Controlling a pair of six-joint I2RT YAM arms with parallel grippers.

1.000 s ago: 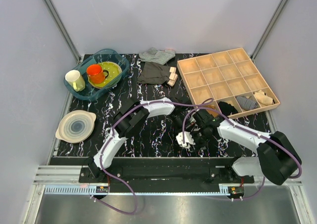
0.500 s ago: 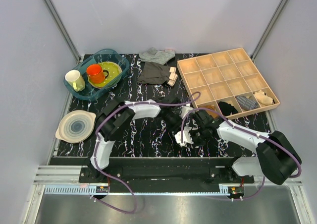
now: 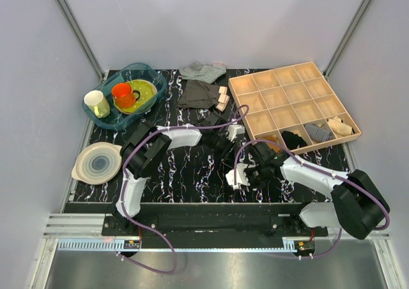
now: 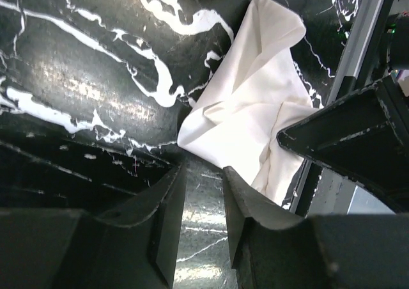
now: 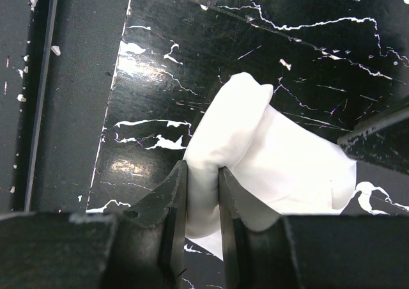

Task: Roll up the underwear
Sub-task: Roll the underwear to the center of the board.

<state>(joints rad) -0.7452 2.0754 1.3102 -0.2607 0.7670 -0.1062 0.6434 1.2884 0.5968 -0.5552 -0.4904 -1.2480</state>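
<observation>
Our right tool [image 5: 200,169] is nearly closed, and it pinches a fold of the white underwear [image 5: 275,155] between its two dark fingers [image 5: 171,206]. Our left tool [image 4: 203,180] has only a narrow gap. In that gap we see bare worktop [image 4: 77,78], so it holds nothing. The edge of the cloth lies just beside its fingertips. The underwear is soft and thin and all crumpled up. The worktop is black and shiny like stone, with white wiggly lines running over it. The fingers of both tools are hard, dark and flat-sided. From the right wrist the cloth looks like a smooth, puffy lump with a round top. From the left wrist we see more of it, with sharp creases and a pointy corner at the far end. There a dark blocky part of the other arm also sits over the right side of the cloth. Only the view from above shows where it all lies. The underwear is a small white bundle near the front edge of the worktop, between our two arms and right at the right tool. That view also shows a flat wooden tray [image 3: 238,103] with many square boxes, at the back right, its near corner close to the underwear. A dark grey garment [image 3: 198,94] and a striped cloth [image 3: 201,70] lie at the back.
</observation>
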